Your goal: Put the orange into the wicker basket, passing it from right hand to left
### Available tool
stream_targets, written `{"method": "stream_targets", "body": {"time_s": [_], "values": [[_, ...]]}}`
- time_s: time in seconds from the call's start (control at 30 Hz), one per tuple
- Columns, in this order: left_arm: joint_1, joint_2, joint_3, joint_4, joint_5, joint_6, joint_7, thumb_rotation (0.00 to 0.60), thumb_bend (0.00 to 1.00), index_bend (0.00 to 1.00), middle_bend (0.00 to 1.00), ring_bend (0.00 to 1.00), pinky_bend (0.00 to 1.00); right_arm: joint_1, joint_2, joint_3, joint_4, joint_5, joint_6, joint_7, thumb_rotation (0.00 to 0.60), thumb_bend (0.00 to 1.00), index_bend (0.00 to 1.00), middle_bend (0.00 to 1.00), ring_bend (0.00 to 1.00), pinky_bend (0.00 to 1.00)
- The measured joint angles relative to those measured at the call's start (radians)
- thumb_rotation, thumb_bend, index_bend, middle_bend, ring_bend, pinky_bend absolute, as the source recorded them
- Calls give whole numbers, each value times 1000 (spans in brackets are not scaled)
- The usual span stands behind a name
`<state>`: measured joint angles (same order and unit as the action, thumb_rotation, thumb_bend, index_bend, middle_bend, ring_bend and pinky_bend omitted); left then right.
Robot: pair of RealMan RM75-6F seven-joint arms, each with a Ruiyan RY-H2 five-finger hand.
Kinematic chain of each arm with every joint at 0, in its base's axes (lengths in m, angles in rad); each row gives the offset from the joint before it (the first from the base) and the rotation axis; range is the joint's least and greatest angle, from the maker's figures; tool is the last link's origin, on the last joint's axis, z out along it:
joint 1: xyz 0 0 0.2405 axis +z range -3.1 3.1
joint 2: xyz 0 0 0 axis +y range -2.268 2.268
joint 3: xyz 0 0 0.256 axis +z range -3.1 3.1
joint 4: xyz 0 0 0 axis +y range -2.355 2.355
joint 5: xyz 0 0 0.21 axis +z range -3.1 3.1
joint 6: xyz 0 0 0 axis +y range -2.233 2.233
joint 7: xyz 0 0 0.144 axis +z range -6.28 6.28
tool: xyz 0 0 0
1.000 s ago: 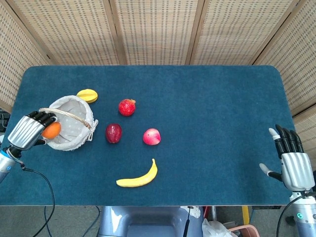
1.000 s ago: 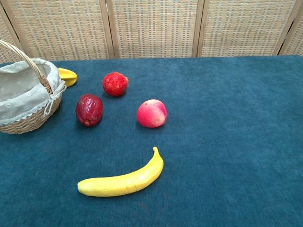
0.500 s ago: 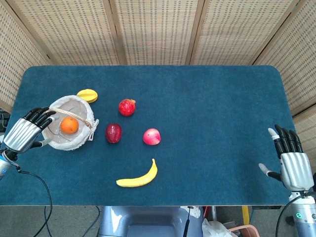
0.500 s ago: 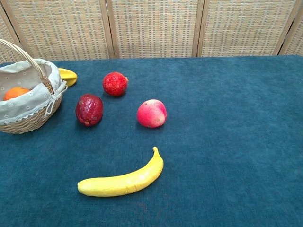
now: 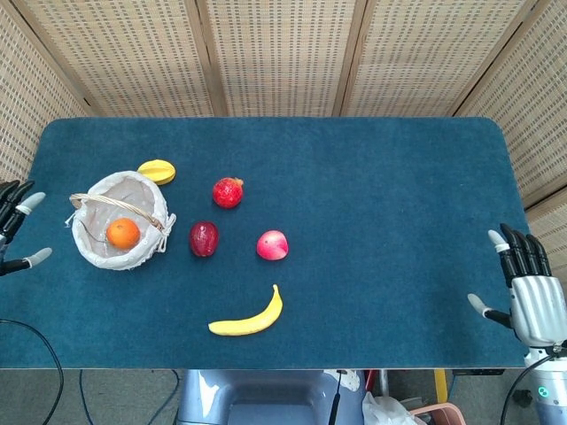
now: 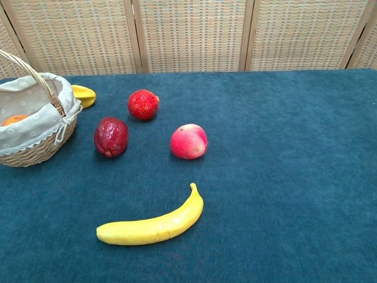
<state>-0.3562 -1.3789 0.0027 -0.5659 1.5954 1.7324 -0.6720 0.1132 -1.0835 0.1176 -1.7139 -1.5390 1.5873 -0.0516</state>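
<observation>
The orange (image 5: 123, 233) lies inside the wicker basket (image 5: 97, 257), which has a pale cloth lining and a thin handle. In the chest view only the orange's top (image 6: 14, 119) shows above the basket's lined rim (image 6: 36, 132). My left hand (image 5: 12, 230) is at the far left edge of the head view, well left of the basket, fingers spread and holding nothing. My right hand (image 5: 530, 292) hovers at the table's right front corner, fingers apart and empty. Neither hand appears in the chest view.
On the blue table lie a yellow starfruit (image 5: 157, 171) behind the basket, a red pomegranate (image 5: 228, 192), a dark red fruit (image 5: 204, 238), a pink peach (image 5: 273, 245) and a banana (image 5: 248, 319). Wicker screens stand behind the table.
My left hand let the orange go into the basket, then drew back left to the frame's edge. The orange settled lower in the basket. My right hand stayed almost still.
</observation>
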Motion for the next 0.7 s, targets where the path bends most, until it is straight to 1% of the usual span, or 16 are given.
{"method": "stream_targets", "body": {"time_s": [0.03,0.13,0.17,0.23,0.27,0.33,0.37,0.47,0.57,0.63,0.7], "values": [[8,21,-1,-48,-7,-8,14,600,0,0,0,0,0,-1,1,0,-3,0,1,-1,600,0,0,0,0,0],[34,97,-2,-246,-37,-37,106,600,0,0,0,0,0,-7,6,-1,-19,10,-1,-16,600,0,0,0,0,0],[45,129,0,-342,-51,-50,158,600,0,0,0,0,0,-9,9,-2,-27,15,-3,-22,600,0,0,0,0,0],[61,178,3,-497,-74,-71,239,600,0,0,0,0,0,-14,19,-5,-49,29,-10,-36,600,0,0,0,0,0],[72,211,6,-605,-90,-85,293,600,0,0,0,0,0,-16,24,-6,-59,37,-13,-42,600,0,0,0,0,0],[89,257,9,-766,-114,-104,374,600,0,0,0,0,0,-24,38,-7,-79,50,-16,-54,600,0,0,0,0,0],[101,286,11,-867,-129,-114,426,600,0,0,0,0,0,-27,43,-7,-84,53,-15,-57,600,0,0,0,0,0],[137,342,18,-1074,-162,-137,554,600,0,0,0,0,0,-35,52,-7,-92,55,-10,-52,600,0,0,0,0,0],[179,372,23,-1191,-182,-155,660,600,0,0,0,0,0,-39,58,-6,-95,56,-8,-44,600,0,0,0,0,0],[197,375,25,-1214,-183,-161,686,600,0,0,0,0,0,-41,61,-5,-97,59,-8,-41,600,0,0,0,0,0],[205,368,25,-1211,-176,-167,693,600,0,0,0,0,0,-42,62,-3,-98,62,-9,-40,600,0,0,0,0,0]]}}
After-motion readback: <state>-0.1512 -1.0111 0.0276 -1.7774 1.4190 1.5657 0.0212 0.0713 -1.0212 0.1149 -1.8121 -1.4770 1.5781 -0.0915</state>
